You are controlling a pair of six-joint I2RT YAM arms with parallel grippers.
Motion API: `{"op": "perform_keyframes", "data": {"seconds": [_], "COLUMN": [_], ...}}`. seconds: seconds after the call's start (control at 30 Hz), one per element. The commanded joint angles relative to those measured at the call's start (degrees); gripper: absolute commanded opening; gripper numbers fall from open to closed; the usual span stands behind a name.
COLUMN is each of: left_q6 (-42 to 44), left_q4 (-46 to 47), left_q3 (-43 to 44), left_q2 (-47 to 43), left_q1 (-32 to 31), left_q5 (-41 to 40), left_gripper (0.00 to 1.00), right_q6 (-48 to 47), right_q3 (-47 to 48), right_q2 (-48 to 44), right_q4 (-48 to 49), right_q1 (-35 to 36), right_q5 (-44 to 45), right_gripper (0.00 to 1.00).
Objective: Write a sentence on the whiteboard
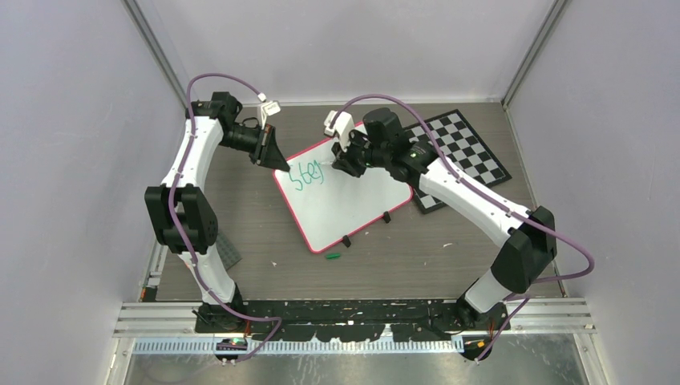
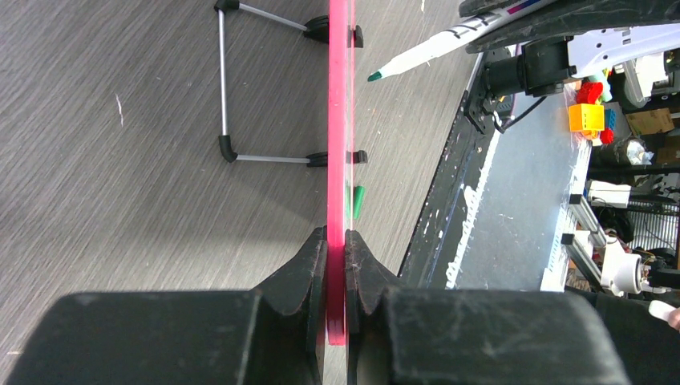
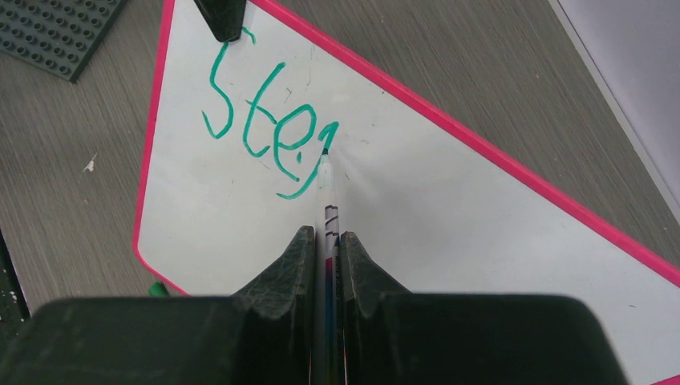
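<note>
Right gripper (image 3: 326, 237) is clamping white green-tipped marker (image 3: 328, 196) onto pink-rimmed white whiteboard (image 3: 481, 233).
Left gripper (image 2: 337, 237) is pinching its rim beside green handwriting (image 3: 265, 128).

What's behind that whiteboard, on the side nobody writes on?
A thin wire stand with black feet, joined to the whiteboard. Only the left wrist view shows it. From above the board covers it, and the rest of its back is hidden.
</note>
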Motion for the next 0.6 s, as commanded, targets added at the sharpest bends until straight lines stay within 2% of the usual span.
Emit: {"op": "perform_keyframes", "data": {"seconds": [0.0,0.57], "left_q6": [1.21,1.09], "left_q4": [-1.66,-1.74], "left_q3": [0.11,0.3], "left_q2": [0.61,0.95], "left_q1": [-1.94,-1.98], "left_q5": [-1.49,-1.68], "left_gripper": [0.0,0.0], "right_q6": [-0.06,-0.95], "right_q3": [3.03,4.64], "right_q2": [0.87,3.11], "right_q4": [2.33,3.11], "right_q1": [0.23,-0.04], "right_q5": [-0.44,2.23], "right_gripper": [0.0,0.0]}}
